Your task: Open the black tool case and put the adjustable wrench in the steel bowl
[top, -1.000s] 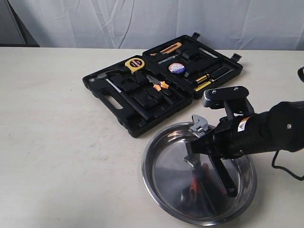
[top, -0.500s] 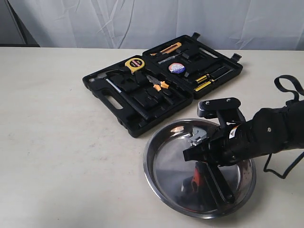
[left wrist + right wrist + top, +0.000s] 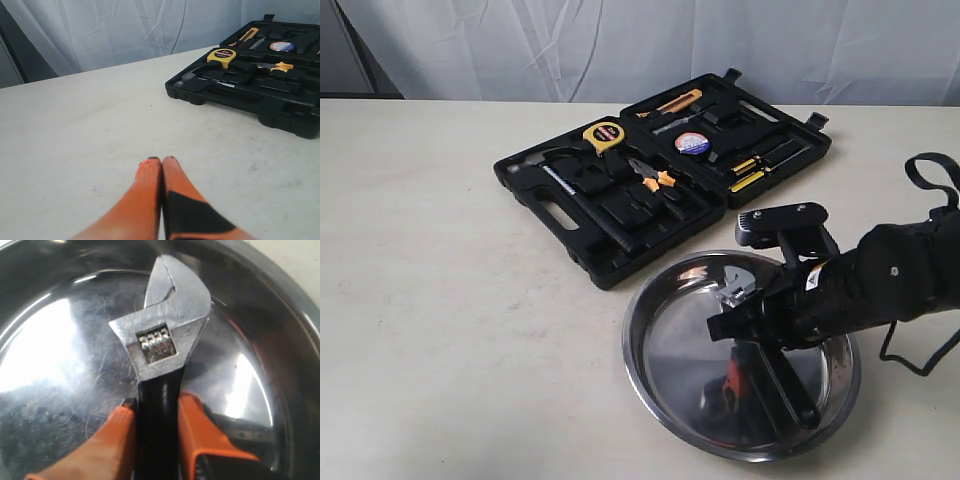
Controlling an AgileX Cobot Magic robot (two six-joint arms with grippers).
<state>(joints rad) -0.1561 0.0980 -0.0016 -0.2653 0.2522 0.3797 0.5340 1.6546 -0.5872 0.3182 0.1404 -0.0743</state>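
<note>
The black tool case (image 3: 620,215) lies open on the table with both halves flat; the left wrist view shows it (image 3: 280,102) far ahead. In front of it sits the steel bowl (image 3: 665,350). My right gripper (image 3: 735,318) is low over the bowl, shut on the black handle of the adjustable wrench (image 3: 738,284). In the right wrist view the silver wrench head (image 3: 165,335) hangs just above the bowl's mirror bottom (image 3: 55,355), the handle clamped in my right gripper (image 3: 156,407). My left gripper (image 3: 161,160) is shut and empty over bare table.
The case still holds a yellow tape measure (image 3: 603,135), orange-handled pliers (image 3: 655,178), yellow-and-black screwdrivers (image 3: 750,172) and a tape roll (image 3: 695,143). A black cable loop (image 3: 930,170) rises behind the right arm. A white curtain hangs behind the table.
The right arm has come down slightly, bringing the wrench head closer to the bowl's bottom. It has barely moved in the last half second.
</note>
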